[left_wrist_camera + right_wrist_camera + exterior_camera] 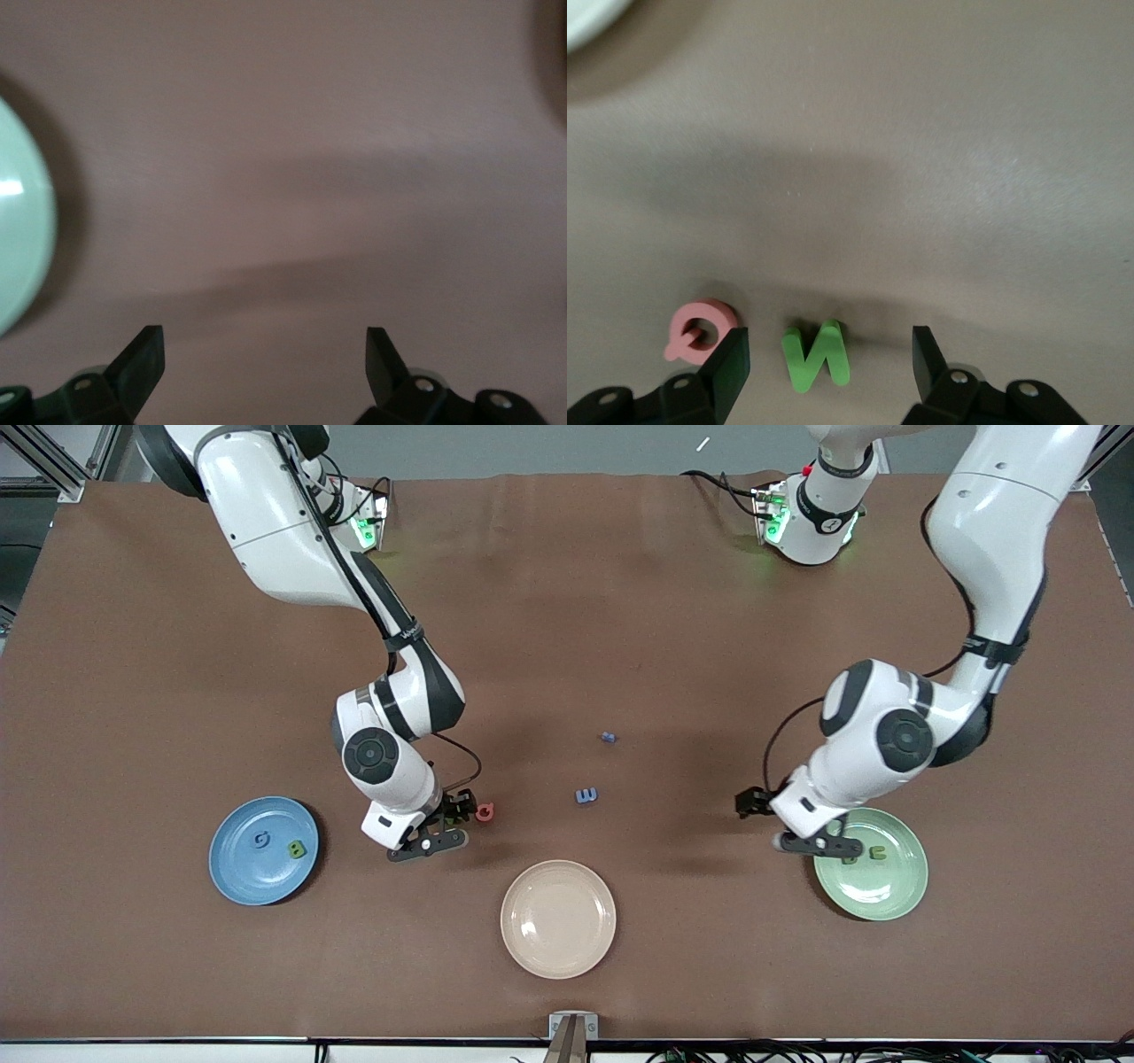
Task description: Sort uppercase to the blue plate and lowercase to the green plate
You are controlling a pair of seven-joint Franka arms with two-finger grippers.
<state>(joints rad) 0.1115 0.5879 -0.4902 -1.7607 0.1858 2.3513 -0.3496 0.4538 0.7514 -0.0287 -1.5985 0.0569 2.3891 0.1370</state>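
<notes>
The right gripper (830, 354) stands wide open with the green N (816, 356) between its fingers and the red Q (700, 331) just outside one finger, so closing moves that finger away from the Q; the left gripper (266, 359), open and empty, moves beside the green plate (19, 239).

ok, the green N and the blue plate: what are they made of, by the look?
Green N: likely foam; matte, thick, soft edges, between the open right gripper fingers. Blue plate: looks like glazed ceramic or hard plastic, glossy with a raised rim; which, I can't tell.
</notes>
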